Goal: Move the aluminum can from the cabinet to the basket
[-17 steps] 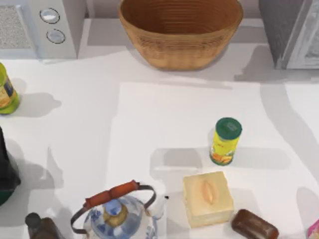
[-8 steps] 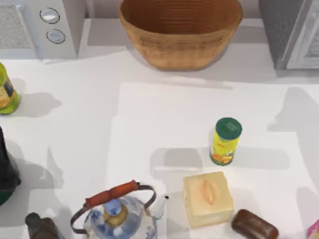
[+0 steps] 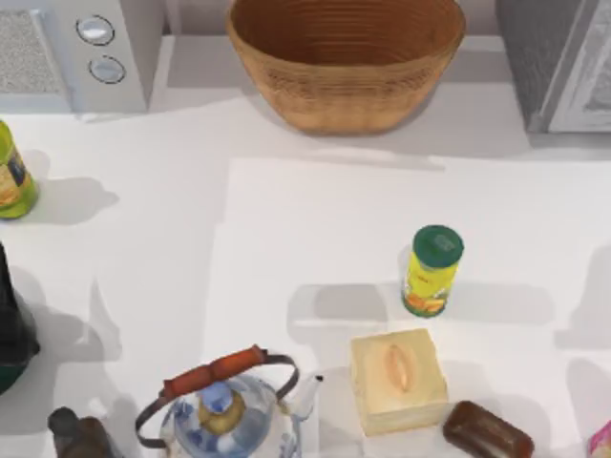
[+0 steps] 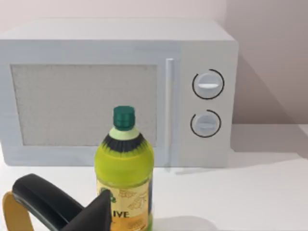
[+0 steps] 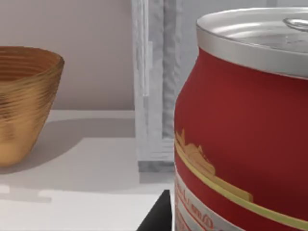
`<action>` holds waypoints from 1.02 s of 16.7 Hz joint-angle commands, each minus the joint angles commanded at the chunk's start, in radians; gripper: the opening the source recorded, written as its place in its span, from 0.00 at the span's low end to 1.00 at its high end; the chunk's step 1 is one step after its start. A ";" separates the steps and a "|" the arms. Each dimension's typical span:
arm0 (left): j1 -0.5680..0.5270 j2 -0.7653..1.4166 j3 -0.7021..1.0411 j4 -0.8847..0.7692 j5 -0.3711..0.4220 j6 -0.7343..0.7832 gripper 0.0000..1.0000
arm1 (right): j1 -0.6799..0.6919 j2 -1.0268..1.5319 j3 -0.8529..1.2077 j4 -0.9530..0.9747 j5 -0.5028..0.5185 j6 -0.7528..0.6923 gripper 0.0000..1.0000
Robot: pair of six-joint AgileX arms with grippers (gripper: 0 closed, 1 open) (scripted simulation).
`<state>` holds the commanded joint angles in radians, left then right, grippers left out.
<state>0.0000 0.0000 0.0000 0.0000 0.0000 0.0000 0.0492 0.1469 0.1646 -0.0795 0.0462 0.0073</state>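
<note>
While I look down from the top view: the tan woven wicker basket sits at the tabletop's far edge, the dark grey cabinet at far right.

Left wrist view: my left end effector is near a green-yellow bottle before a white microwave; I cannot tell its finger state.

Right wrist view: the red aluminum can is very close, upright, with the cabinet's pale front panel behind; I cannot tell my right end effector's grip.
</note>
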 joint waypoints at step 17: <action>0.000 0.000 0.000 0.000 0.000 0.000 1.00 | 0.035 0.079 0.033 0.172 -0.019 -0.005 0.00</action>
<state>0.0000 0.0000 0.0000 0.0000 0.0000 0.0000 0.0837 0.2260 0.1980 0.0928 0.0273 0.0020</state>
